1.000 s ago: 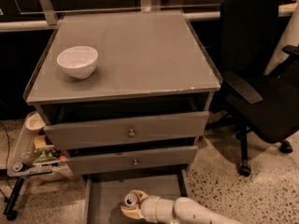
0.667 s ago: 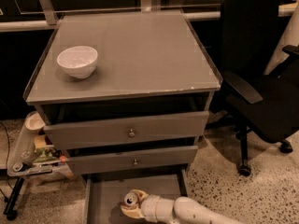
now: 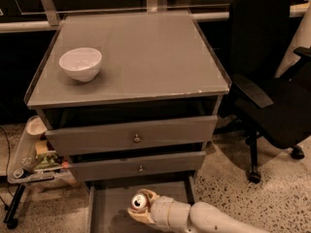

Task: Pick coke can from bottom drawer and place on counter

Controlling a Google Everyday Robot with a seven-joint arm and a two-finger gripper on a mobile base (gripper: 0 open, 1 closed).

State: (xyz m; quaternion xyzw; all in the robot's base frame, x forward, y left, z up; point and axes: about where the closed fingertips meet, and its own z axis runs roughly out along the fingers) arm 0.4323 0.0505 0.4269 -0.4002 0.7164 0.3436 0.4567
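Observation:
The bottom drawer (image 3: 109, 208) is pulled out at the foot of the grey cabinet. Over its floor is the coke can (image 3: 140, 202), its silver top and pull tab turned toward the camera. My gripper (image 3: 141, 204) reaches in from the lower right on a cream-coloured arm and is shut on the can, one finger above it and one below. The counter (image 3: 146, 52) is the wide flat grey top of the cabinet, well above the gripper.
A white bowl (image 3: 80, 63) stands on the left side of the counter. Two upper drawers with round knobs (image 3: 137, 139) are closed. A black office chair (image 3: 272, 86) stands to the right, and a small cluttered cart (image 3: 34, 164) stands to the left.
The can and the gripper sit clearly higher in the drawer than before. Nothing else has moved.

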